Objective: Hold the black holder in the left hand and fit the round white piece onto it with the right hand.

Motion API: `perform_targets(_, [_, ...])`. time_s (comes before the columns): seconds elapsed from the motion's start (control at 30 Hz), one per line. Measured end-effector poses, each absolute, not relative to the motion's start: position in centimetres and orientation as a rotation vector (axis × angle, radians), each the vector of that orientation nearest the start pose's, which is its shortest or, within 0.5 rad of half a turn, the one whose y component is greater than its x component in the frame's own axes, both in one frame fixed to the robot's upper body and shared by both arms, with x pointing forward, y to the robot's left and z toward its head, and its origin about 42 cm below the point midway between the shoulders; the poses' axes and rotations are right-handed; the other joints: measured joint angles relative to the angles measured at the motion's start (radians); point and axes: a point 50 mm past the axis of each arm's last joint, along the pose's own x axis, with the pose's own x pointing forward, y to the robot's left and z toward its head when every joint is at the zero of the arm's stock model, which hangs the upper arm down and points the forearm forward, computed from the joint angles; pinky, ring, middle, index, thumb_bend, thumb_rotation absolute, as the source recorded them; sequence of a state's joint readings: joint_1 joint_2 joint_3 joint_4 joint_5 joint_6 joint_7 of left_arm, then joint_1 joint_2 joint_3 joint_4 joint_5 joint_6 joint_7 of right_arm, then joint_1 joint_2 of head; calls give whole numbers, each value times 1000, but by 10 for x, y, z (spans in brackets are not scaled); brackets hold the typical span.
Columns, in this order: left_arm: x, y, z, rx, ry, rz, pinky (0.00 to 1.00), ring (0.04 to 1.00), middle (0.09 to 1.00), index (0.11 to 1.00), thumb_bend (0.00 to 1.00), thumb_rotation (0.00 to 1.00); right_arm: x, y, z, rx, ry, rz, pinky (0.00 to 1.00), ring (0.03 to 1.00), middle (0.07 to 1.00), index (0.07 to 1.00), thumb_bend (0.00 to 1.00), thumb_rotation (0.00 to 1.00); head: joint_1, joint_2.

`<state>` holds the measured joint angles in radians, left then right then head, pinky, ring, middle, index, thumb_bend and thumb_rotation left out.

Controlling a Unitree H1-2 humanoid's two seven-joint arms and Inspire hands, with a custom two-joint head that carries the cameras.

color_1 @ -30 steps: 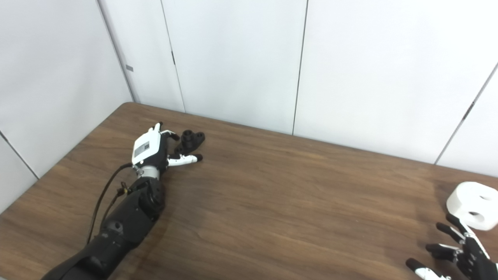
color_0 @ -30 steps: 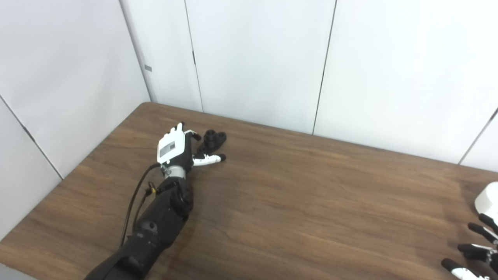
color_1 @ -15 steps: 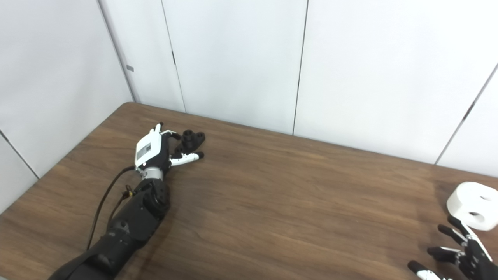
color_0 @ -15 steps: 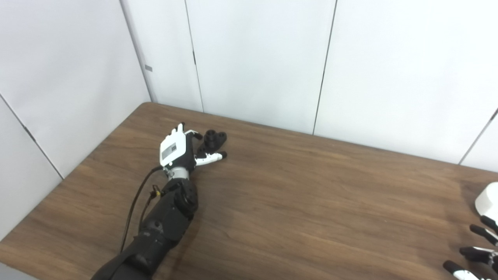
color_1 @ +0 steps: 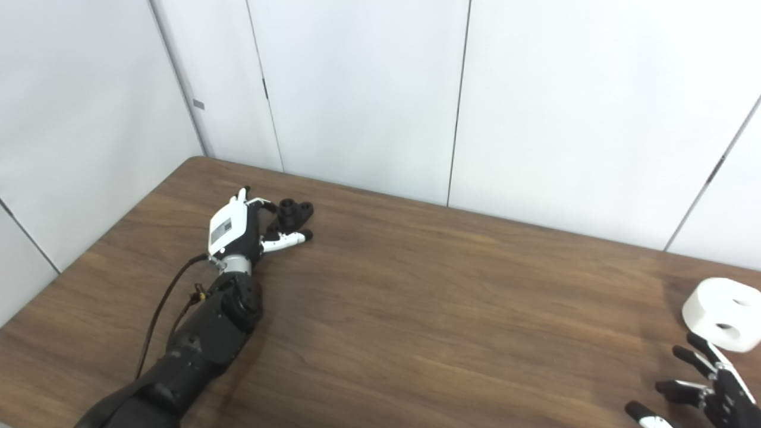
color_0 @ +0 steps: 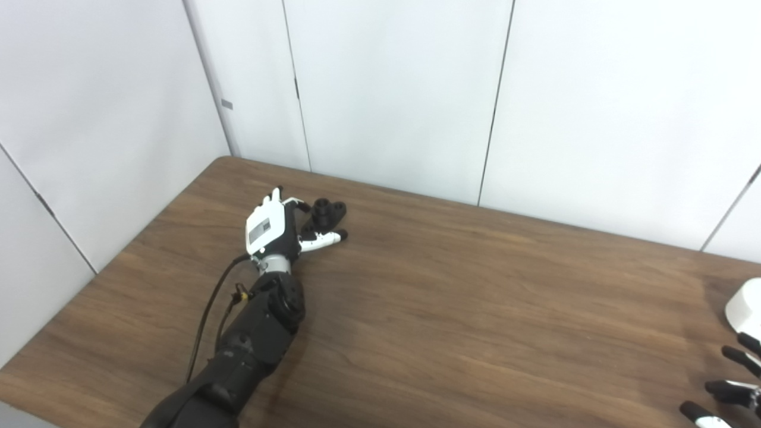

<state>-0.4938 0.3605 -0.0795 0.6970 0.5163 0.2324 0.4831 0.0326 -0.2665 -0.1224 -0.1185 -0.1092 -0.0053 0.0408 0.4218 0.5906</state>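
Table: dark wood-grain top, smooth, slight sheen. Black holder: matt plastic look. Round white piece: smooth matt white. Wall panels: smooth, white.

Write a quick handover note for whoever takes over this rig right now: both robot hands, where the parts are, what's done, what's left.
Left robot hand: open, fingers and thumb around the black holder at the table's far left; no firm grip visible.
Right robot hand: open, low at the near right edge, just short of the round white piece, not touching it.
Both parts rest on the table, far apart.
Done: each hand has reached its own part.
Left: close and lift the holder, grasp the white piece, bring them together and fit it on.
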Motion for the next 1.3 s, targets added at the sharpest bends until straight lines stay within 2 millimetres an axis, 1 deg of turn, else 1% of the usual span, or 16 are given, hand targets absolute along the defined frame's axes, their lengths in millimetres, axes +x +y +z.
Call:
perform_targets(0.07, [426,358,113,989,197,511,1000,1000,996,664,874,249,271,-324,139,-389,-92,-73,609,592,819,874,639,176,0,0])
perform_targets(0.2, [428,358,113,984,200,514,1000,1000,995,671,882,274,268,-326,140,-397,-92,-70,593,596,819,872,637,181,-3,9])
perform_targets(0.3, [429,357,112,986,204,515,986,1000,991,668,883,279,268,-328,140,-403,-91,-69,604,591,818,872,629,157,-6,9])
perform_targets(0.37, [430,356,111,988,204,518,952,1000,977,651,880,255,268,-328,140,-403,-91,-69,600,587,815,869,631,156,-6,9])
perform_targets(0.47, [434,356,111,991,192,521,937,1000,961,622,869,223,268,-328,140,-403,-91,-69,583,588,813,868,635,163,-6,11])
perform_targets(0.5, [434,355,112,990,185,523,942,1000,948,586,850,178,268,-328,140,-403,-91,-69,569,589,813,869,634,166,-6,11])
perform_targets(0.53, [434,355,112,986,178,523,955,999,934,537,691,120,268,-328,140,-403,-91,-69,562,592,814,871,629,168,-6,11])
perform_targets(0.57, [434,355,112,981,172,524,961,998,927,512,610,90,268,-328,140,-403,-91,-69,558,594,815,872,627,169,-6,11])
perform_targets(0.6, [434,355,112,975,170,527,969,995,915,495,559,69,268,-328,140,-403,-91,-70,568,594,814,869,626,162,-6,11])
perform_targets(0.67, [435,354,112,965,162,530,969,984,894,486,531,56,268,-328,140,-402,-90,-70,601,601,817,870,620,151,-5,12])
perform_targets(0.8, [437,351,113,962,138,528,975,978,884,483,524,54,268,-328,140,-402,-88,-70,606,601,821,873,613,155,-3,12])
perform_targets(0.9, [437,350,113,974,129,530,967,965,874,483,524,55,268,-328,140,-398,-88,-71,635,604,821,872,607,127,-2,14])
perform_targets(1.07, [437,349,113,992,120,529,973,962,879,484,524,55,268,-328,140,-398,-85,-72,661,603,829,881,593,110,-2,17])
perform_targets(1.17, [437,349,113,992,120,529,972,958,874,484,524,54,268,-328,141,-404,-84,-72,651,607,830,881,584,102,-2,17])
perform_targets(1.3, [437,348,112,999,113,505,891,936,872,484,524,55,268,-328,142,-411,-81,-74,623,610,831,883,579,112,-14,15])
